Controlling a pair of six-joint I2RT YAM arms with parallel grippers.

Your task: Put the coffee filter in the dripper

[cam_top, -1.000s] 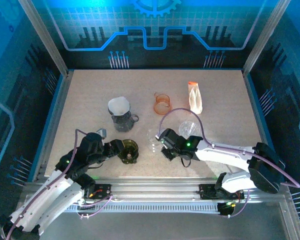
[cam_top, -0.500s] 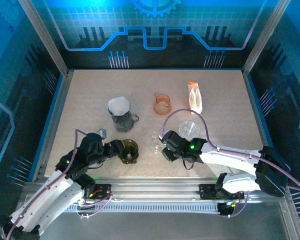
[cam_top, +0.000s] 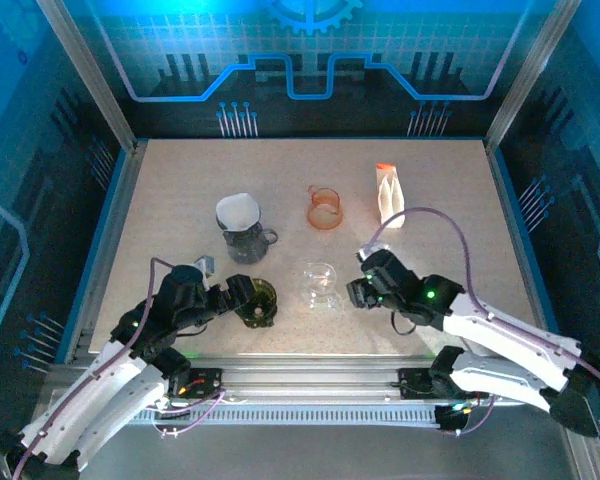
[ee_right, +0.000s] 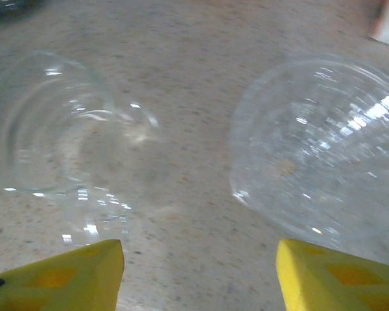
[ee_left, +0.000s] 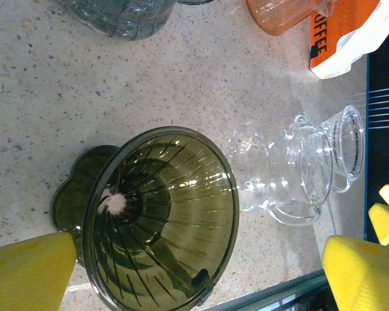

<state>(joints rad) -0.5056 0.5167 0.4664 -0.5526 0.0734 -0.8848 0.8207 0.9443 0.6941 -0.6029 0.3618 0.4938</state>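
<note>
Each arm is built of smooth white link shells joined by bulky black joint housings, as is seen on the left arm (cam_top: 90, 400) and the right arm (cam_top: 505, 335). A thin purple cable (cam_top: 430, 215) is run along each arm and left standing free in a loop near the wrist. A small green light (cam_top: 430, 293) is lit on the black wrist housing of the right arm. Black base blocks (cam_top: 195, 380) with red-orange wiring are fixed at the near edge. The left gripper (ee_left: 194, 272) and the right gripper (ee_right: 198, 282) are tipped with blocky, bright yellow pads (ee_right: 340, 278).
</note>
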